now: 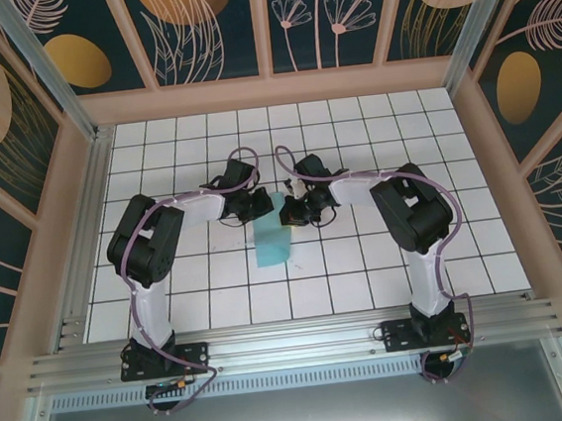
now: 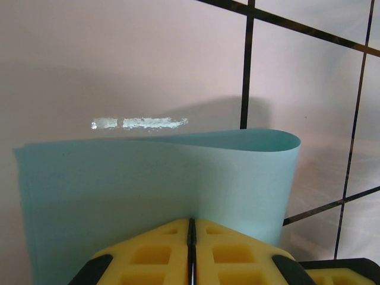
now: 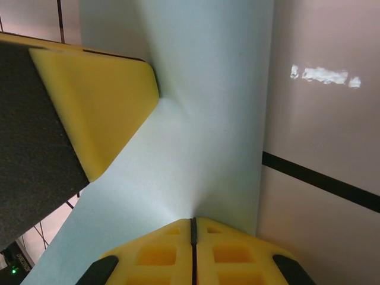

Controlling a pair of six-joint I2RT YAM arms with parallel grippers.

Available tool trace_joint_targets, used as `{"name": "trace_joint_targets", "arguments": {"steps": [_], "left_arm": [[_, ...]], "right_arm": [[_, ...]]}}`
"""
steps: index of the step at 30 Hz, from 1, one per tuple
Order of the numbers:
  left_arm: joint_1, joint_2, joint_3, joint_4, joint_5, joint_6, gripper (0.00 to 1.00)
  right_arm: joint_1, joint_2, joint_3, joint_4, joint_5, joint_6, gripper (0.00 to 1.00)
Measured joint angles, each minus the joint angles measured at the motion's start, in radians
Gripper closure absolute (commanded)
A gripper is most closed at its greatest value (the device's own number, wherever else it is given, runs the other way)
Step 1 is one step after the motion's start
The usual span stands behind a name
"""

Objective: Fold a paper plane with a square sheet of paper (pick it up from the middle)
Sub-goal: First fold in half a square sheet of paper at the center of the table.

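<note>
The paper (image 1: 270, 243) is lying near the middle of the counter (image 1: 372, 122), its near end pointing at the near edge and its far end rising between the two hands. The left hand (image 1: 257, 206) is reaching in from the left and the right hand (image 1: 299, 209) from the right, meeting at that raised end. The left wrist view is showing the left hand (image 2: 191, 228) clenched on the paper (image 2: 148, 178), which is curving over in a doubled loop beyond it. The right wrist view is showing the right hand (image 3: 193, 228) also pinching the sheet, with one yellow pad (image 3: 95, 95) of the left hand pressing on it just beyond.
</note>
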Motion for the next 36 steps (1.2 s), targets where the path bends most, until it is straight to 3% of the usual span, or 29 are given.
{"name": "trace_joint_targets", "arguments": {"steps": [16, 27, 36], "left_arm": [[-0.007, 0.0, 0.001, -0.003, -0.037, 0.008, 0.9], [-0.012, -0.001, -0.016, 0.026, -0.06, -0.024, 0.91], [-0.012, -0.004, -0.032, 0.058, -0.068, -0.058, 0.92]], "right_arm": [[-0.009, 0.006, 0.006, -0.006, -0.034, -0.012, 0.88], [-0.009, 0.0, -0.04, -0.01, -0.201, -0.028, 0.8], [-0.006, -0.015, -0.076, -0.014, -0.223, -0.035, 0.8]]}}
